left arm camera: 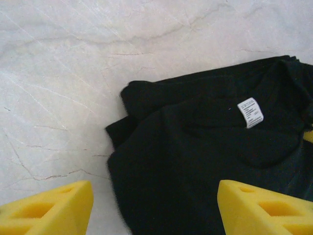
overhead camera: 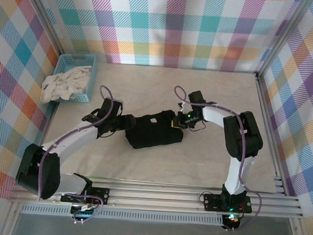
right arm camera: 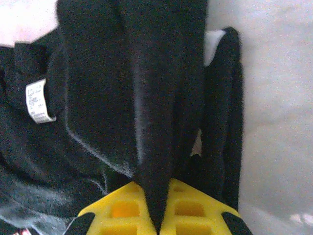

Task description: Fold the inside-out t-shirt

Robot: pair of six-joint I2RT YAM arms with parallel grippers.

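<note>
The inside-out t-shirt [overhead camera: 154, 130] lies as a compact black bundle in the middle of the table, its white care label [left arm camera: 250, 112] facing up. My left gripper [left arm camera: 155, 208] hovers open over the bundle's left end, its yellow fingers [left arm camera: 46, 209] spread wide, nothing between them but cloth below. In the top view the left gripper [overhead camera: 125, 123] sits at the bundle's left edge. My right gripper [right arm camera: 157, 204] is shut on a raised ridge of the t-shirt [right arm camera: 156, 98] at the bundle's right end, where the top view also shows the right gripper [overhead camera: 180, 122].
A blue basket [overhead camera: 73, 74] holding white-cream cloth [overhead camera: 65, 83] stands at the far left of the table [overhead camera: 142, 165]. Checked walls enclose the table on three sides. An aluminium rail [overhead camera: 156, 195] runs along the near edge by the arm bases.
</note>
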